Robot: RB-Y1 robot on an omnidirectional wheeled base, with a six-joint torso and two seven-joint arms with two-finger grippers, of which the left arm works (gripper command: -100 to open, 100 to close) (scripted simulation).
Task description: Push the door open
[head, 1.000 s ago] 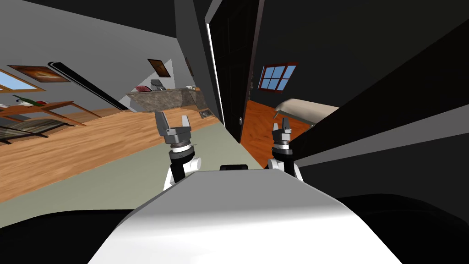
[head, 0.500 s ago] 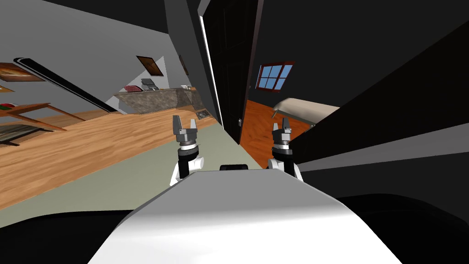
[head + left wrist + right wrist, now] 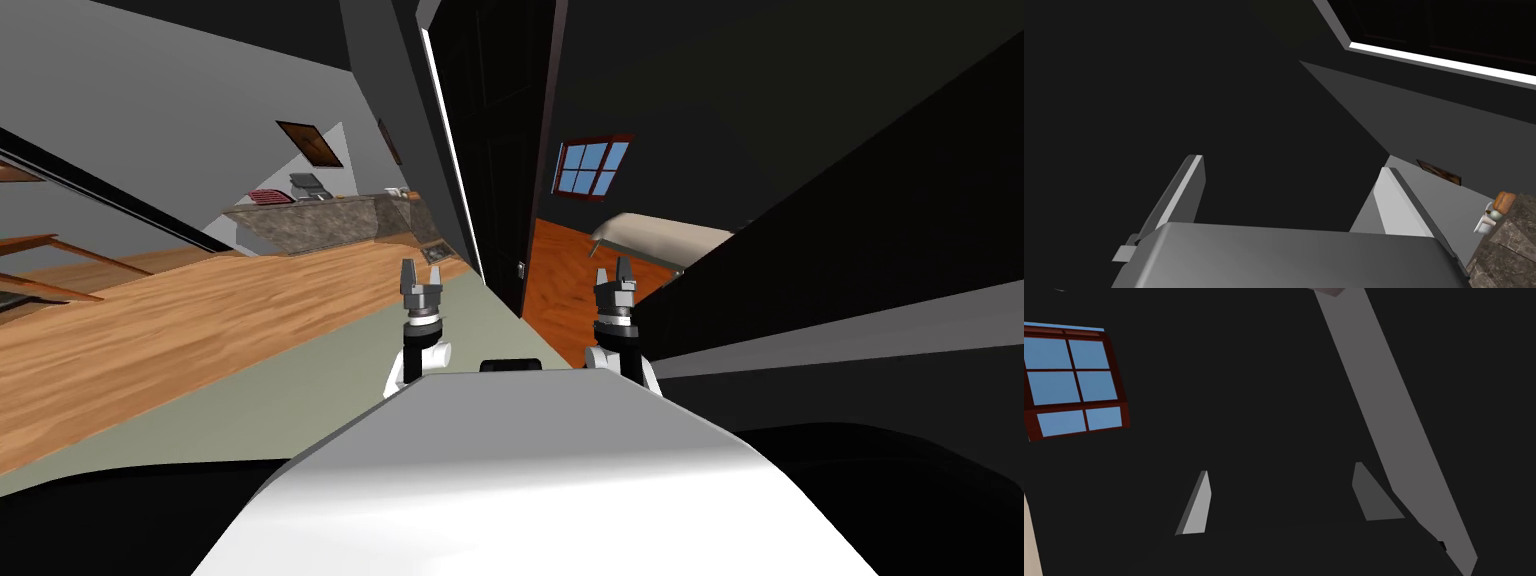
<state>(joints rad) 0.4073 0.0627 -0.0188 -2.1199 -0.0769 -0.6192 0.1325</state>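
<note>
Your left end effector [image 3: 421,278] has its two fingers spread apart with nothing between them; its wrist view [image 3: 1290,165] shows the same open gap against a flat dark surface. Your right end effector [image 3: 613,270] is likewise open and empty, its blades parted in its own wrist view [image 3: 1281,468]. Neither one touches anything.

The door [image 3: 500,170] stands ahead of both and between them, a dark slab seen almost edge-on. Its pale edge [image 3: 450,150] faces the left end effector's side, and it rises well above the fingertips. A small pale fitting [image 3: 521,267] sits low on it, too small to identify with confidence.

Beyond the right end effector a gap lies open beside the door. Through it you can see a red-brown floor [image 3: 565,290], a bed [image 3: 660,238] and a window [image 3: 592,167], which also appears past the right fingers [image 3: 1074,378]. Off beyond the left end effector, well apart from it, is a stone-topped kitchen counter [image 3: 310,220] with small items on it.

By the look of it, only part of the task is done: the door is only partly open. What remains is a push to widen the swing, and no end effector is in contact to deliver it.
</note>
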